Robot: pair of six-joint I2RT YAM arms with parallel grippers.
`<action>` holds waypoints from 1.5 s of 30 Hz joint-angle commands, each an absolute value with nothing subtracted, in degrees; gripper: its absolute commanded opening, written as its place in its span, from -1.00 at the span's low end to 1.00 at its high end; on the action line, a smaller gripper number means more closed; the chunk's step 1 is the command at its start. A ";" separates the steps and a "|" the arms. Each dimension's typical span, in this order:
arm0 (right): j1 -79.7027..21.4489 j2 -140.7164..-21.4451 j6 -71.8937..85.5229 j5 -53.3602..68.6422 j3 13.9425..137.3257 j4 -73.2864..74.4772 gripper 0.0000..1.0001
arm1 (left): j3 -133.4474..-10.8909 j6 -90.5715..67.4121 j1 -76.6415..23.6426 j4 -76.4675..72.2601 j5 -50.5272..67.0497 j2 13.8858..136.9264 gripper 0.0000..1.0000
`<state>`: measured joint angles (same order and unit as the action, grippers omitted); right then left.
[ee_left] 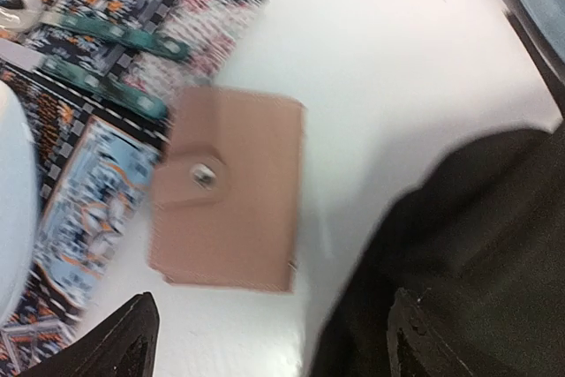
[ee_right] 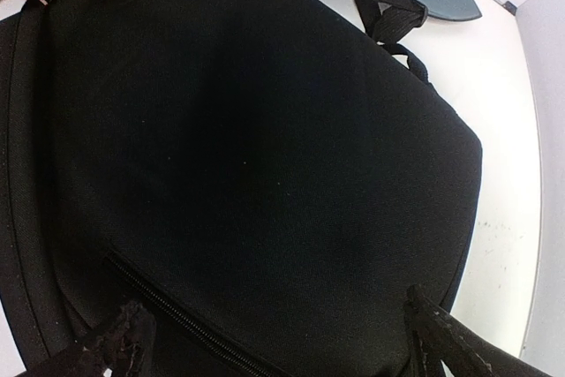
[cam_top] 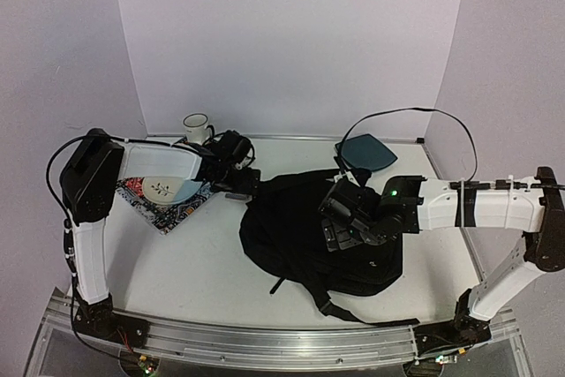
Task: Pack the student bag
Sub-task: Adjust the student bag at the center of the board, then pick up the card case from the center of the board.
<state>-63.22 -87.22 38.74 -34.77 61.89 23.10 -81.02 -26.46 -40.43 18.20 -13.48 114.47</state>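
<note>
I'm hovering my left tool [ee_left: 274, 346] over the tan wallet [ee_left: 228, 190], fingers spread wide with nothing between them, because that snap-flap wallet looks to me like the next thing to go in. It's lying flat on the white worktop [ee_left: 388, 68], touching the patterned mat [ee_left: 79, 192] along its 9 o'clock edge. The student bag [cam_top: 305, 236] is slumping just beside it at 4 o'clock. I'm holding my right tool [ee_right: 282, 355] low over the bag's black panel, fingers apart and gripping nothing, with a zip [ee_right: 177, 315] that looks closed running down by the 7 o'clock finger. I judge I'm placed here to open or steady the bag. From above, the bag is sprawling at the worktop's centre, the teal pad [cam_top: 366, 152] sitting at its 1 o'clock and the mug [cam_top: 196, 125] standing off at 11 o'clock
</note>
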 commanded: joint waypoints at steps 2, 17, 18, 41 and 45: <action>-63.42 -86.73 38.74 -37.15 63.06 25.00 0.96 | -86.68 -25.55 -37.49 19.66 -15.43 116.83 0.88; -63.42 -87.54 38.89 -36.83 63.23 25.05 0.96 | -92.57 -25.07 -35.23 21.70 -13.17 125.98 0.94; -63.45 -87.59 38.87 -36.81 63.28 25.05 0.97 | -92.80 -25.21 -35.09 21.83 -13.38 126.52 0.94; -63.42 -89.95 33.50 -33.69 65.15 25.05 0.96 | -85.44 -25.17 -34.50 22.94 -7.49 123.81 0.51; -63.40 -90.89 31.66 -32.66 66.97 24.91 0.96 | -78.47 -26.04 -34.60 22.95 -6.06 118.15 0.50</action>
<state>-63.20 -89.82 34.43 -33.09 63.38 22.73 -85.05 -25.17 -34.54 18.52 -8.98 124.08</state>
